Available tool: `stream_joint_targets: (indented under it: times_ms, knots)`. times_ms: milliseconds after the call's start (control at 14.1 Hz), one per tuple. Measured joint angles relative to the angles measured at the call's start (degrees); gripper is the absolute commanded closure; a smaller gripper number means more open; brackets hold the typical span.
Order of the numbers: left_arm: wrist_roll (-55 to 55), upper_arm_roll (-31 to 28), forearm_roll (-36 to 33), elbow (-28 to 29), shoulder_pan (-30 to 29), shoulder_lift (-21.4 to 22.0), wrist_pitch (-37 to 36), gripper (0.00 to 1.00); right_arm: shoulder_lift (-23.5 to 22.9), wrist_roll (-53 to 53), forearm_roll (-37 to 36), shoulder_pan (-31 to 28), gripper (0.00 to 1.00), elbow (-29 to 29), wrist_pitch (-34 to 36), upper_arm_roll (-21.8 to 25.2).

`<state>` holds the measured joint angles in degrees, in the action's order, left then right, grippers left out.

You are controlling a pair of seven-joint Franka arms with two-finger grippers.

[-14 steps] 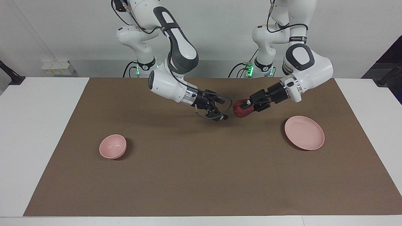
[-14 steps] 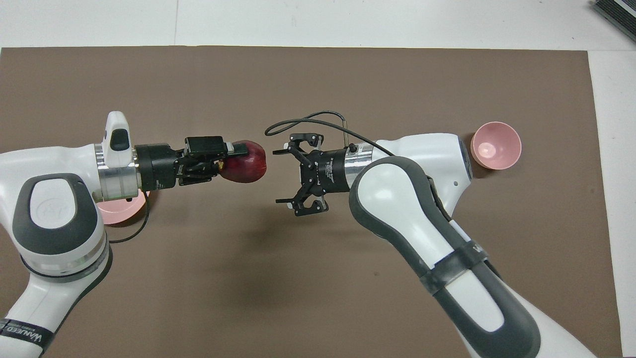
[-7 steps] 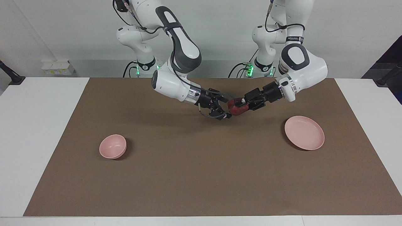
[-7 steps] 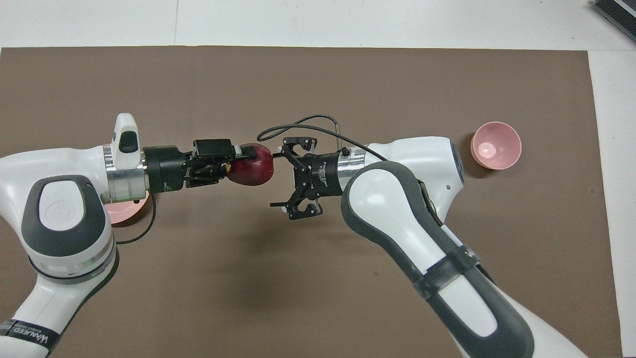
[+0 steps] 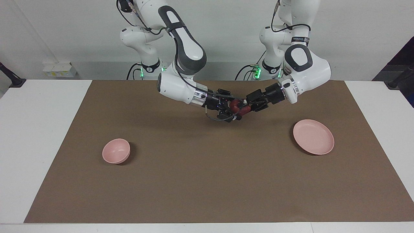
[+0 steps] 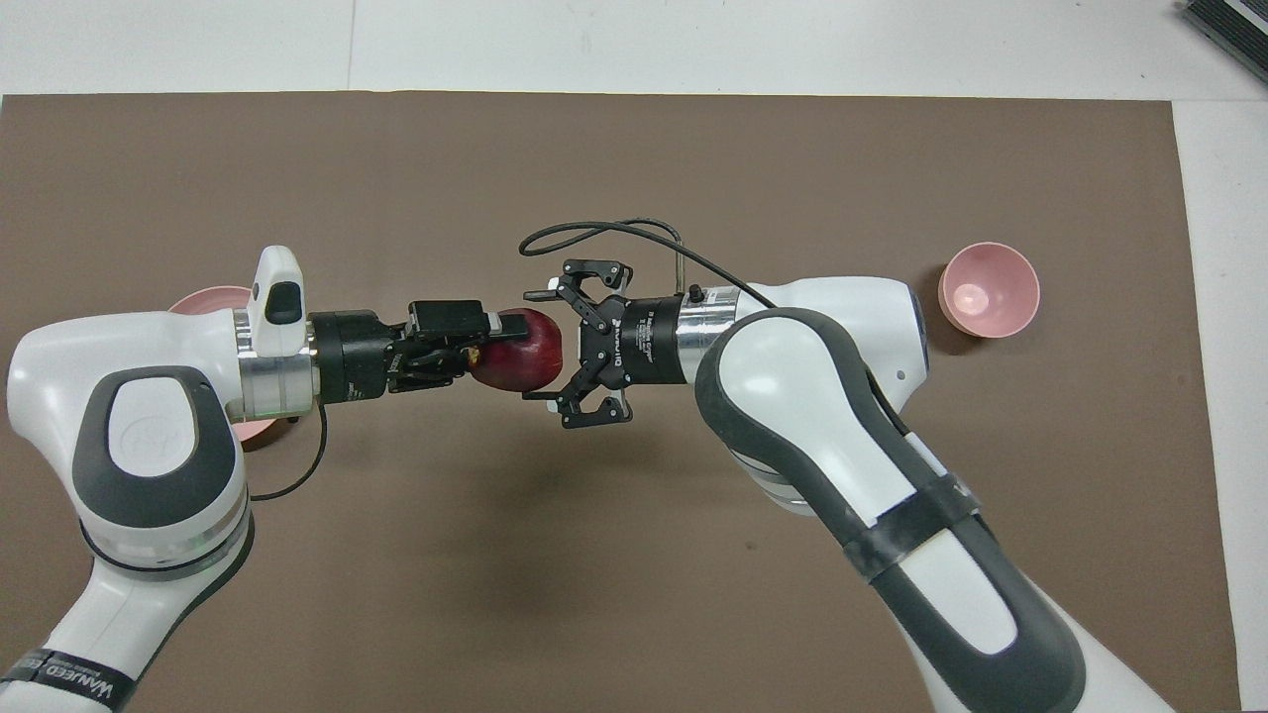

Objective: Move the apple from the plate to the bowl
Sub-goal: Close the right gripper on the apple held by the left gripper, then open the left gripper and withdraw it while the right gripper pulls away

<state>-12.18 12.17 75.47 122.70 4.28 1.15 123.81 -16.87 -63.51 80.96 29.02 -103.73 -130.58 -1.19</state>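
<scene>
Apple up in the air over the middle of the brown mat, clear of the plate and well apart from the bowl. Dark red, yellowish patch turned toward the left arm's hand.

Left gripper has the apple pinched between its fingers at the stem end, arm stretched out level from the plate's end of the table. Grip looks firm; nothing sagging.

Right gripper comes at the apple from the bowl's end, jaws spread wide, one finger above and one below the apple in the overhead view. The fingertips overlap the apple's rounded end. From the facing view the two hands look crowded close together around the fruit; whether the right fingers touch the skin yet, cannot tell.

Reads as a mid-air hand-over, about halfway through the job.

Notes on doing it well:
- Right gripper should slide on until its fingers pass the apple's widest part, then close. Pinching only the rounded end would likely squirt it out.
- Keep the right fingers off the left fingers; the two sets look crossed at an angle, which helps.
- Left hand lets go only once the right has closed firmly.
- Both arms steady during the swap. A dropped apple rolls.
- Bowl is narrow and deep, so lower the apple right over its middle before letting go.
</scene>
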Motion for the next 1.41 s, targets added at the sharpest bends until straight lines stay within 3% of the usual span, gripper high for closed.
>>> stream_joint_targets:
  times_ms: [283,354,424,566,707,919,990,1131,1414]
  knots:
    - [0.04,-0.03,0.01,-0.05,0.00,0.16,0.13,0.99,0.18,0.00,0.01,-0.04,1.00,0.01,0.04,0.04]
    - [0.06,-0.03,0.01,-0.06,0.00,0.17,0.13,0.76,0.19,0.00,0.01,-0.04,1.00,0.01,0.04,0.04]
    - [0.15,-0.03,0.00,-0.08,0.00,0.17,0.13,0.47,0.19,0.00,0.01,-0.05,1.00,0.01,0.04,0.04]
    - [0.91,0.07,-1.05,-0.47,0.01,0.16,0.16,0.28,0.25,-0.05,0.04,-0.08,1.00,0.01,0.07,0.04]
    - [4.21,0.46,-5.80,-1.92,0.02,0.16,0.23,0.15,0.30,-0.05,0.15,-0.06,1.00,0.04,0.08,0.00]
    - [11.09,0.93,-17.80,-4.95,0.62,0.28,0.12,0.09,0.19,0.16,-0.53,-0.15,1.00,-0.09,-0.99,0.40]
    - [12.24,1.00,-21.23,-5.58,0.82,0.34,0.07,0.01,0.16,0.17,-2.14,-0.25,1.00,-0.11,-1.86,0.65]
    - [12.61,0.98,-28.87,-5.50,0.85,0.40,-0.05,0.00,0.17,0.17,-6.69,-1.02,1.00,-0.03,-3.30,1.06]
    - [12.79,0.48,-50.91,-4.79,0.64,0.15,-0.15,0.00,0.17,0.17,-19.40,-3.96,1.00,0.15,-5.93,1.25]
